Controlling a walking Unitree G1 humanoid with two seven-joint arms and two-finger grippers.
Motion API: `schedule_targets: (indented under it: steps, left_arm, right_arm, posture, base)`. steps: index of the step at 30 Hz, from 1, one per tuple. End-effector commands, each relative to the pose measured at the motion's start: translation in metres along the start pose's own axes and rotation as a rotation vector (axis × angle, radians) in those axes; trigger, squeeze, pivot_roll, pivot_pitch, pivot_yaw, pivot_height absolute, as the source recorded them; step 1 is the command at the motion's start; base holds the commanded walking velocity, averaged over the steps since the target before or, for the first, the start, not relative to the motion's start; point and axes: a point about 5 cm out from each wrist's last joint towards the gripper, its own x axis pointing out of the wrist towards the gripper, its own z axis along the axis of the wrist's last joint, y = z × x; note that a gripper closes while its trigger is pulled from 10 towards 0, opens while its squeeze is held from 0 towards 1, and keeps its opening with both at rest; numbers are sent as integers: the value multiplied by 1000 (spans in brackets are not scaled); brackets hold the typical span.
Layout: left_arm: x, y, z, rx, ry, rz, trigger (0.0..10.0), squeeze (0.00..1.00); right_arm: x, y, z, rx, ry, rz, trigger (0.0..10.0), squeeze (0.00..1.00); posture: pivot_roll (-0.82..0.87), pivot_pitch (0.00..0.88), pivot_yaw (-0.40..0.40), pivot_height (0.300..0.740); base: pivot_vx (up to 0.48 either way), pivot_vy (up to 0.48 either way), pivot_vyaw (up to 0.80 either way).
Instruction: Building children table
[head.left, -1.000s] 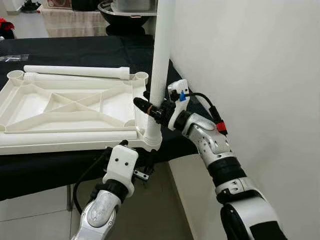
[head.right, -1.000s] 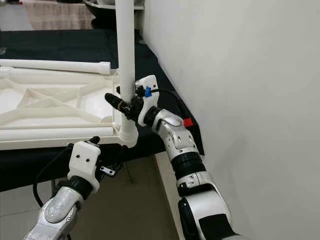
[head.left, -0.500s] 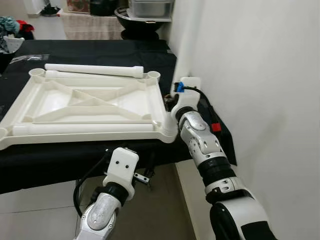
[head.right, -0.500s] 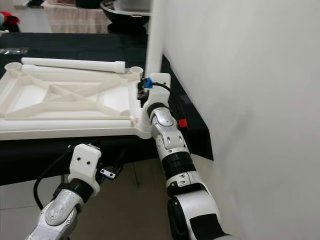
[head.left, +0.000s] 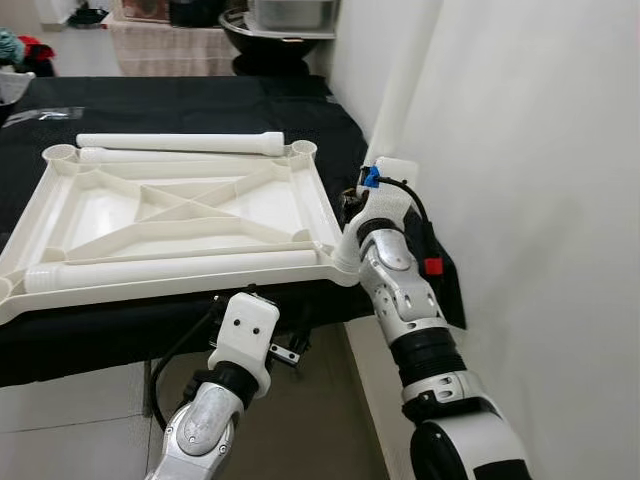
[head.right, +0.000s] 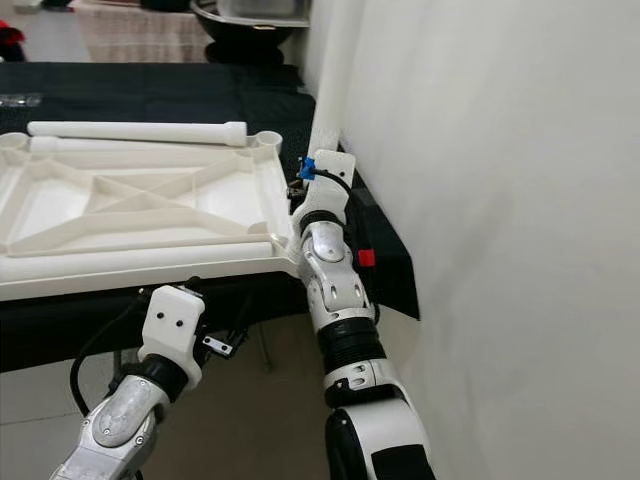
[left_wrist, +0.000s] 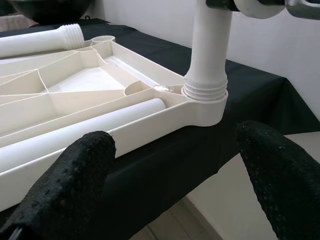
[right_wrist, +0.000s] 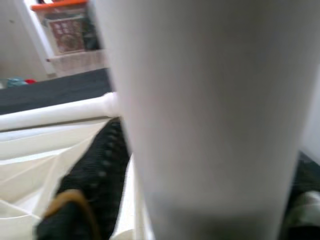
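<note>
On the black-draped bench, the upturned white tabletop (head.left: 180, 215) has one leg (left_wrist: 210, 50) standing in its near corner socket, clamped by the right gripper (right_wrist: 125, 165), three loose legs (head.left: 180, 143) still unfitted, left gripper (left_wrist: 175, 165) hanging spread below.

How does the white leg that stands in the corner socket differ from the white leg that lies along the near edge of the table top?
The standing leg is upright, its threaded end seated in a corner socket of the table top; the lying leg rests flat inside the near edge, in no socket. The right end effector is at the standing leg; nothing touches the lying leg. Both are plain white round tubes.
</note>
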Motion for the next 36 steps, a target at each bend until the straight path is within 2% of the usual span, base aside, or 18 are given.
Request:
schedule_targets:
  steps: [1,3,5,6,7,8,9,11,17,18,19,20,24,27,29,33,35,36]
  left_arm:
    - [0,-2,-2,-3,2,-12,10000,0]
    - [0,-2,-2,-4,2,-12,10000,0]
    - [-1,-3,-2,-4,2,-13,10000,0]
    - [-1,-3,-2,-4,1,-13,10000,0]
    - [-1,-3,-2,-4,1,-13,10000,0]
    - [0,-3,-1,-6,1,-12,10000,0]
    - [0,-3,-1,-6,1,-12,10000,0]
    - [0,-3,-1,-5,0,-11,10000,0]
    - [-2,-3,-1,-11,-1,-20,10000,0]
    - [-2,-3,-1,-10,0,-20,10000,0]
    - [-2,-3,-1,-10,0,-20,10000,0]
    - [-2,-3,-1,-9,1,-18,10000,0]
    - [-2,-2,-1,-7,3,-14,10000,0]
    - [-3,-2,-4,-6,9,-12,10000,0]
    - [-3,-2,-4,-5,11,-12,10000,0]
    - [-3,-2,-4,-5,10,-13,10000,0]
    - [-3,-1,-3,-3,10,-8,10000,0]
    - [-3,-1,-3,-3,10,-8,10000,0]
  right_arm:
    - [-2,7,0,43,-8,74,10000,0]
    - [-4,22,2,128,16,235,10000,0]
    - [-5,28,4,156,24,315,10000,0]
    - [-9,35,3,170,44,432,10000,0]
    - [-9,35,3,170,44,432,10000,0]
    - [-16,44,1,167,77,620,10000,0]
    - [-16,44,1,167,77,620,10000,0]
    - [-22,46,-2,148,99,754,10000,0]
    - [-27,39,-2,140,126,938,10000,0]
    - [-24,36,-2,126,114,918,3294,0]
    - [-24,36,-2,126,114,918,3294,0]
    - [-20,33,-2,121,114,873,0,0]
    - [-13,30,-4,75,116,782,0,0]
    - [-11,31,-18,55,152,651,0,0]
    - [-11,31,-19,27,148,616,0,0]
    - [-8,25,-22,60,161,494,0,0]
    - [0,4,-22,2,164,209,0,0]
    - [0,4,-22,2,164,209,0,0]
  posture:
    - [78,86,-116,740]
    - [76,87,-113,740]
    - [76,87,-113,740]
    - [76,88,-117,740]
    - [76,88,-117,740]
    - [77,89,-118,740]
    - [77,89,-118,740]
    - [77,88,-118,740]
    - [79,92,-120,740]
    - [79,91,-119,740]
    - [79,91,-119,740]
    - [79,93,-121,740]
    - [82,95,-123,740]
    - [78,94,-121,740]
    - [78,94,-121,740]
    - [80,95,-120,740]
    - [79,96,-120,740]
    - [79,96,-120,740]
  base:
    - [0,0,0]
    - [0,0,0]
    - [0,0,0]
    - [0,0,0]
    - [0,0,0]
    - [0,0,0]
    - [0,0,0]
    - [0,0,0]
    - [0,0,0]
    - [0,0,0]
    - [0,0,0]
    - [0,0,0]
    - [0,0,0]
    - [0,0,0]
    - [0,0,0]
    - [0,0,0]
    - [0,0,0]
    - [0,0,0]
